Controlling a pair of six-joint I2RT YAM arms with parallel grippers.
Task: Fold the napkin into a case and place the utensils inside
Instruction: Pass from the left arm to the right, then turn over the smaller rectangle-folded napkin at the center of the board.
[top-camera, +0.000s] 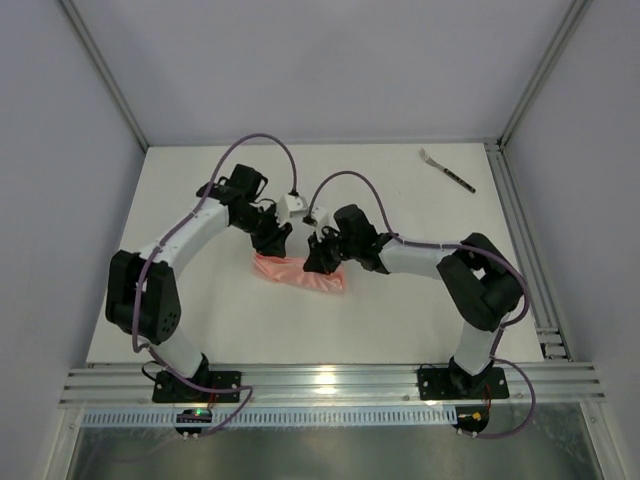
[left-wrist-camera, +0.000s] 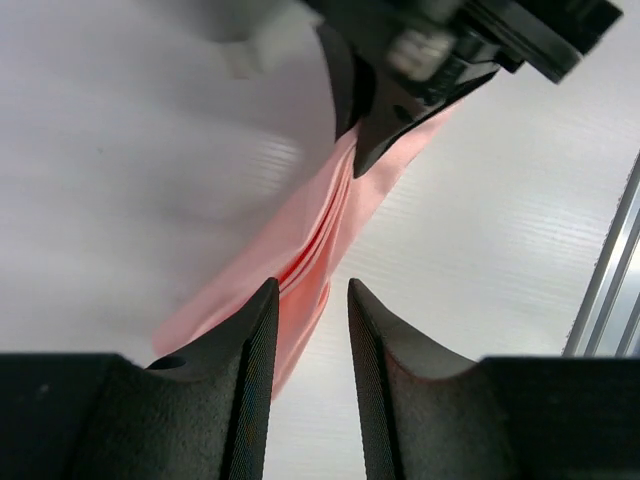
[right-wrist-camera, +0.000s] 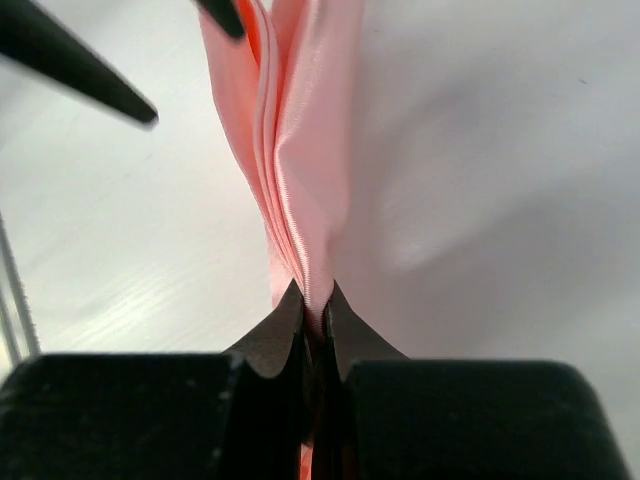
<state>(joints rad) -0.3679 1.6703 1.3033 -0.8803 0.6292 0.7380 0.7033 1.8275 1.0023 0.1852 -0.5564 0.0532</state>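
Right jaws pinch one end of the napkin (right-wrist-camera: 305, 150). Left jaws stand spread over the other end. The fork (top-camera: 447, 170) lies well apart.

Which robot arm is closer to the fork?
Right. The right end effector pinches one end of the napkin, and the fork lies far back toward the right corner. The left end effector stands open at the other end, farther from the fork.

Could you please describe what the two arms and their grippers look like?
The left arm and right arm have white links between bulky black joints, each trailing a looping purple-grey cable. The left gripper and right gripper have black tapered fingers; the left's inner faces are finely ribbed.
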